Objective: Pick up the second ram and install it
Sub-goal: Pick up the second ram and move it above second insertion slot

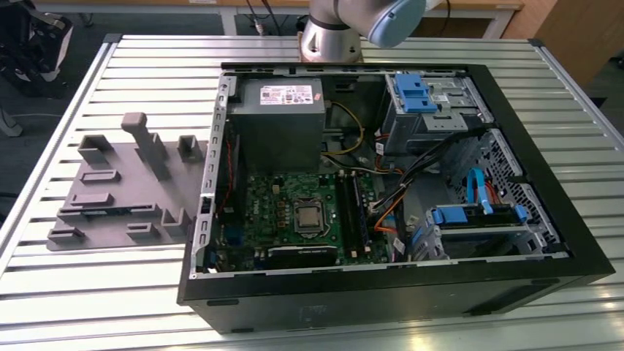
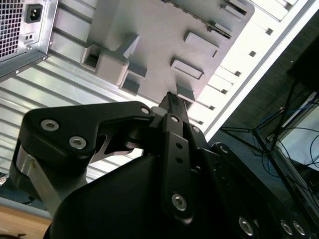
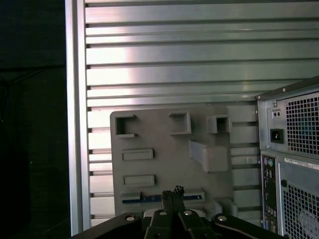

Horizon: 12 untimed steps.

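Observation:
The second ram (image 3: 142, 198) is a thin blue-green strip lying in a slot along one edge of the grey moulded tray (image 3: 159, 169). My gripper (image 3: 172, 192) hangs well above the tray, its tips in line with the middle of that strip, and it is shut with nothing between the fingers. In the second wrist view the gripper (image 2: 171, 98) tapers to a closed point over the tray (image 2: 149, 35). The exterior view has the tray (image 1: 117, 197) on the table at its left, beside the open computer case (image 1: 390, 183) with the green motherboard (image 1: 292, 212).
The case stands close beside the tray, its rear panel (image 3: 294, 164) with power socket and vents facing the wrist camera. Inside are a grey power-supply box (image 1: 278, 117), cables and blue drive brackets (image 1: 414, 91). The slatted table's edge (image 3: 77, 124) runs past the tray.

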Each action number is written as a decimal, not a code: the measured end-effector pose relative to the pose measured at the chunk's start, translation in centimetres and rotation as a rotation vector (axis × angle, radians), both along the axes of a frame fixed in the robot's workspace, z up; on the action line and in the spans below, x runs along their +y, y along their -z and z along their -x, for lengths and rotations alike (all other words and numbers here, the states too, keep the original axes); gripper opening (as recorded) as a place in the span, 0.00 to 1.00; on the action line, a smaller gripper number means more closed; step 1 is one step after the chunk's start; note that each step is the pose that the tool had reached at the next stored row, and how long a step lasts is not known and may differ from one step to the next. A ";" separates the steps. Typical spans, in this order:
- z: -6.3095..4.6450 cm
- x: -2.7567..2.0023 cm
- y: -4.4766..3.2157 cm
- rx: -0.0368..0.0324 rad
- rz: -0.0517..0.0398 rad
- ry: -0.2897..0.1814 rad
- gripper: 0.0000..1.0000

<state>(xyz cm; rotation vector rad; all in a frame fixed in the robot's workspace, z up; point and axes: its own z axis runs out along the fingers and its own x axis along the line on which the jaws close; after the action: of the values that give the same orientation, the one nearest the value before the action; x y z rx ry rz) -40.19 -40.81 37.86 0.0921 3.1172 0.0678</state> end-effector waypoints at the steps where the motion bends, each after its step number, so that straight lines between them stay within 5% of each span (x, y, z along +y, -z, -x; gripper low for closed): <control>1: 0.0 0.00 0.00 0.0001 0.0000 0.000 0.11; 12: 0.0 0.00 0.01 -0.0001 0.0003 -0.058 0.11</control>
<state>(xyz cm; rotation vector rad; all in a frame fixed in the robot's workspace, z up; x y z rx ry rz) -40.23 -40.81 37.86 0.0011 3.1197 0.0683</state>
